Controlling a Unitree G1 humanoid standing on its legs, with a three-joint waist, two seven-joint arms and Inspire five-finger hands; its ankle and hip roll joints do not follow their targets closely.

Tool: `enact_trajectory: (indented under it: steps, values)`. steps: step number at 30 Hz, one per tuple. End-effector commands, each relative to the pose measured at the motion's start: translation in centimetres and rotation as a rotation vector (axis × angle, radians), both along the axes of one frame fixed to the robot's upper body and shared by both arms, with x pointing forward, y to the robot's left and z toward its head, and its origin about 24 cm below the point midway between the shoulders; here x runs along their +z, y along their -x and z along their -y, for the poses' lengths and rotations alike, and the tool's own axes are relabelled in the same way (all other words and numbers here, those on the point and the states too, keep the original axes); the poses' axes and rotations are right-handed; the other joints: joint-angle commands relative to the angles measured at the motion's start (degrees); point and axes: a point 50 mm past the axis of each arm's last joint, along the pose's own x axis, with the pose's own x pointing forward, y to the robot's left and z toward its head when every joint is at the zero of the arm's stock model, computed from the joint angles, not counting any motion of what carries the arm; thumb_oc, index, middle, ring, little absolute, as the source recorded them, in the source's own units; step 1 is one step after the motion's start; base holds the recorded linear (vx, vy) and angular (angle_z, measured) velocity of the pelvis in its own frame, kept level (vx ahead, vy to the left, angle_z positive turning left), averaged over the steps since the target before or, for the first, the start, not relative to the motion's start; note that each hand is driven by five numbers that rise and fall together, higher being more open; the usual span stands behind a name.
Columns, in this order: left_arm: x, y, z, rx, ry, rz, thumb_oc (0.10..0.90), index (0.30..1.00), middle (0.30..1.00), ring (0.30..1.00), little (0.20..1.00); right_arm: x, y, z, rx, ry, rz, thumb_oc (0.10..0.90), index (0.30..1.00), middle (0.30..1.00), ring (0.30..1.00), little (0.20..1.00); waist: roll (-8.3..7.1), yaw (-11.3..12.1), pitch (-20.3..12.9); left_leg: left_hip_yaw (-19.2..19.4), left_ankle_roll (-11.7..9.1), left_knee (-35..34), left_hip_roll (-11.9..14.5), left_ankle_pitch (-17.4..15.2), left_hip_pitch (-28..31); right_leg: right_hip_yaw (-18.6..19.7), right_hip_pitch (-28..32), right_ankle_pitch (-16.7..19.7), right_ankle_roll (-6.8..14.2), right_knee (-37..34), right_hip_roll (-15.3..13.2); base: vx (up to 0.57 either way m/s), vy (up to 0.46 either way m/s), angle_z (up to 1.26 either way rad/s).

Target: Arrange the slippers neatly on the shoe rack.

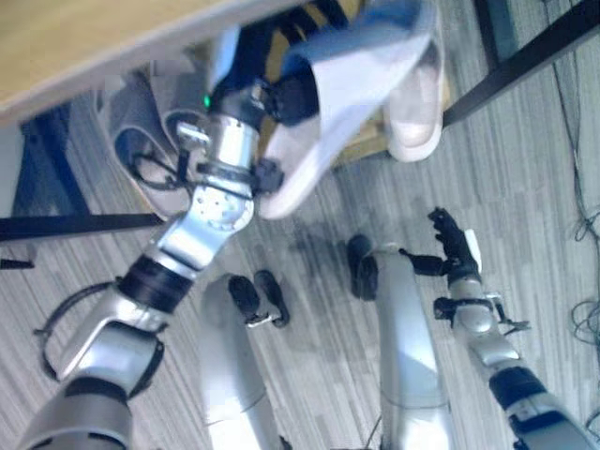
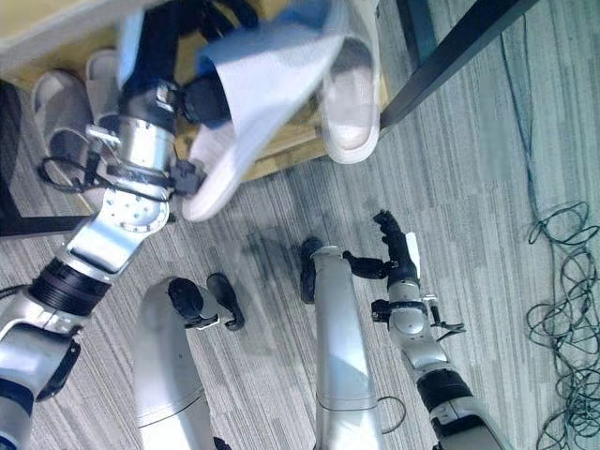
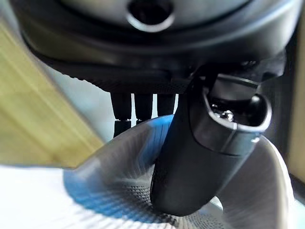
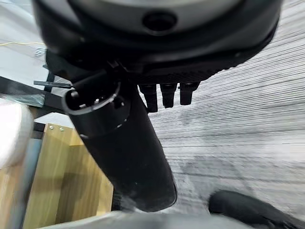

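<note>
Left eye view: the left hand [image 1: 286, 94] is seen raised in front of the wooden shoe rack, closed on a white slipper with a blue inner lining [image 1: 352, 80].
Left hand state: the fingers and thumb are curled on the slipper's upper; in the left wrist view the dark thumb [image 3: 190, 167] is pressed onto the blue-and-white ribbed cloth [image 3: 109, 200], with the fingertips [image 3: 138, 114] showing just beyond the cloth's edge.
Held slipper: it is carried clear of the floor, tilted, its pale sole end hanging below the hand and its toe end pointing up past the hand.
Second slipper: a matching white slipper [image 1: 415, 108] is seen just beyond the held one, on the far side of the left hand, lying on the light wooden shoe-rack board [image 2: 281, 155]; whether the two slippers touch cannot be told.
Grey slippers: a pair of grey slippers [image 2: 66, 108] is seen lying beside the left forearm, under the light wooden shelf edge [image 1: 84, 42].
Right hand: the right hand [image 1: 450, 246] is held low over the grey striped carpet floor [image 1: 534, 187], well apart from the slippers.
Right hand state: the fingers are straight and relaxed and nothing is held; in the right wrist view the thumb [image 4: 124, 148] stands out over the carpet.
Black frame: a black metal bar [image 1: 525, 61] is seen running slantwise beyond the right hand.
</note>
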Motion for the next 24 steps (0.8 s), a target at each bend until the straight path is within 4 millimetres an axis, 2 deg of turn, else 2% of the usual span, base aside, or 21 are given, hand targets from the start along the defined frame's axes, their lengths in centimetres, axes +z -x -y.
enact_trajectory:
  steps: [1,2,3,4,5,6,7,11,16,24]
  values:
    - [4.2,1.9,0.4,0.024,0.02,0.255,0.4,0.3,0.3,0.3,0.3,2.6,1.5,-0.2,0.03,-0.037,0.185,0.8,0.9,0.9,0.9,0.9,0.55,-1.67,-1.65,-4.97,2.62,3.57,-1.57,-3.51,-0.89,0.06,4.04,-9.27,4.71,3.99,-3.82,0.08,0.027,-0.08]
    - [4.2,1.9,0.4,0.024,0.021,0.258,0.4,0.3,0.3,0.3,0.3,2.6,1.5,-0.2,0.03,-0.037,0.187,0.8,0.9,0.9,0.9,0.9,0.57,-1.68,-1.35,-5.1,2.57,3.94,-1.61,-3.76,-0.89,0.05,4.04,-9.52,4.71,4.41,-3.88,0.14,0.01,-0.01]
    - [4.7,1.7,-0.2,0.072,0.022,0.271,0.4,0.3,0.3,0.3,0.3,3.4,1.9,0.0,0.037,-0.035,0.22,0.8,0.9,0.9,0.9,0.9,0.07,-1.95,-0.75,-6.04,2.29,7.51,-1.95,-5.3,-0.93,0.93,4.04,-11.07,4.52,8.56,-4.02,0.11,-0.001,0.04]
    - [4.7,1.7,-0.1,0.071,0.021,0.271,0.4,0.3,0.3,0.3,0.3,3.3,1.9,0.0,0.036,-0.036,0.219,0.8,0.9,0.9,0.9,0.9,0.03,-1.94,-0.74,-6.09,2.25,7.8,-1.99,-5.54,-0.93,0.97,4.04,-11.36,4.54,8.89,-4.08,0.16,0.005,0.08]
    - [5.0,1.3,-0.6,0.123,0.009,0.276,0.4,0.3,0.3,0.3,0.3,3.8,2.5,0.2,0.051,-0.03,0.242,0.8,0.9,0.9,0.9,0.9,-0.4,-2.11,-0.73,-6.62,2.04,11.11,-2.24,-6.82,-0.93,1.98,4.04,-12.82,4.22,12.38,-4.39,0.08,0.008,0.03]
    - [5.0,1.3,-0.5,0.122,0.009,0.275,0.4,0.3,0.3,0.3,0.3,3.7,2.6,0.2,0.049,-0.032,0.24,0.8,0.9,0.9,0.9,0.9,-0.44,-2.07,-0.73,-6.64,2.01,11.4,-2.3,-7.04,-0.93,2.04,4.04,-13.13,4.25,12.71,-4.46,0.13,0.031,0.03]
    - [5.0,0.8,-0.5,0.154,-0.011,0.272,0.4,0.3,0.3,0.3,0.3,3.5,3.1,0.4,0.053,-0.017,0.237,0.8,0.9,0.9,0.9,0.9,-0.56,-2.26,-0.73,-7.43,2.08,14.76,-2.8,-8.84,-0.93,3.1,4.04,-15.33,4.17,16.14,-4.86,0.1,0.031,-0.01]
    - [5.0,0.2,0.0,0.167,-0.035,0.249,0.4,0.3,0.3,0.3,0.3,4.1,3.5,0.3,0.084,0.033,0.247,0.8,0.9,0.9,0.9,0.9,-1.31,-2.42,-0.73,-7.38,2.49,20.35,-3.35,-11.27,-0.93,5.17,4.04,-17.62,4.04,22.16,-5.07,0.07,0.032,0.11]
    - [6.5,-1.5,1.1,0.171,-0.075,0.18,0.4,0.3,0.3,0.3,0.3,5.1,3.7,0.3,0.144,0.115,0.247,0.8,0.9,0.9,0.9,0.9,-2.04,-3.51,-0.73,-6.25,2.48,25.2,-4.14,-13.08,-0.93,8.8,4.04,-20.38,3.48,28.14,-5.9,0.03,0.013,0.01]
    - [8.0,-2.8,1.3,0.249,-0.102,0.136,0.4,0.3,0.3,0.3,0.3,5.4,3.6,-0.1,0.192,0.149,0.231,0.8,0.9,0.9,0.9,0.9,-2.29,-4.46,-0.73,-5.27,2.26,27.13,-4.67,-13.22,-0.93,10.42,4.04,-21.3,3.46,30.87,-5.89,0.01,0.007,0.04]
